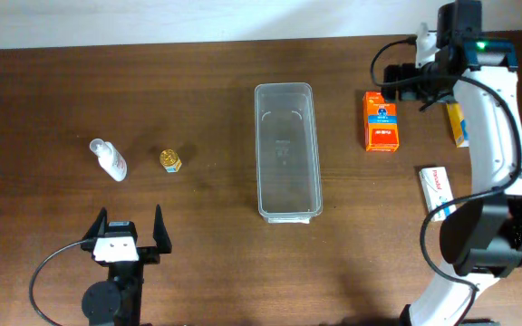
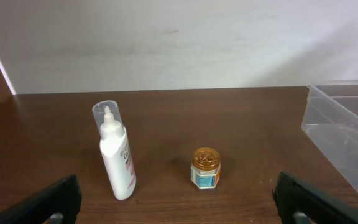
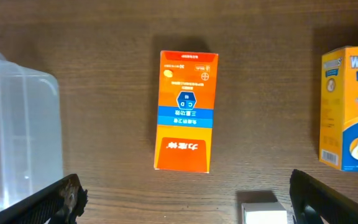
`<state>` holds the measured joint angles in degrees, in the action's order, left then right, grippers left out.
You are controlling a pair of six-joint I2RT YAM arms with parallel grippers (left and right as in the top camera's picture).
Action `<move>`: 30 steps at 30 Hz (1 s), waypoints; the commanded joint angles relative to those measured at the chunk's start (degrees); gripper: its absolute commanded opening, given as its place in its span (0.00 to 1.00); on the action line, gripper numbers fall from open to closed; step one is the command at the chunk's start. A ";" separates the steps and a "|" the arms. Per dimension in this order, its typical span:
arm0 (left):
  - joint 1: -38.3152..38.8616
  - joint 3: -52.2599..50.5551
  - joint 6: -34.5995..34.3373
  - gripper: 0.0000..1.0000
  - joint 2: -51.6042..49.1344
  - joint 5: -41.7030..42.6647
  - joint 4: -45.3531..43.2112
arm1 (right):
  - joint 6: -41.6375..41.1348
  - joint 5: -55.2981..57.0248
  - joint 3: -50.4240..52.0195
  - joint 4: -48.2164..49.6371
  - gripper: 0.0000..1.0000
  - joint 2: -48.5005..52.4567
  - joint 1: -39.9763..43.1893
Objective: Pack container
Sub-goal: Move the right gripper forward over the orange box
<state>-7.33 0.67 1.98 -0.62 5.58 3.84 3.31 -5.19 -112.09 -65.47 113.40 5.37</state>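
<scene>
At the middle of the dark wooden table [image 1: 207, 272] sits one long, narrow, clear plastic container [image 1: 286, 149] with rounded corners and a rim, its open side up. Its long axis runs from the far edge of the table toward the near edge. Bare wood lies open along both of its long sides.

To its left, well apart, are one white bottle with a clear cap [image 1: 109, 159] and one small amber jar with a gold lid [image 1: 170, 160], near each other but not touching. To its right are three small boxes: one orange box [image 1: 381, 121] lying flat near the container but clear of it, one yellow and orange box [image 3: 348, 112] farther right, and one white box [image 1: 436, 190] nearer the front.

The left gripper [image 1: 128, 225] hovers near the front edge, in front of the bottle and jar, jaws wide apart. The right gripper [image 3: 184, 186] hangs above the orange box, jaws also wide apart, holding nothing.
</scene>
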 commanded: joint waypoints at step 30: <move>0.11 -0.15 0.70 0.99 0.33 0.00 0.31 | -2.34 2.47 -0.96 5.77 0.98 18.27 -1.97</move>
<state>-7.33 0.67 1.98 -0.62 5.58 3.84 1.10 -3.86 -112.09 -60.12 130.48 3.64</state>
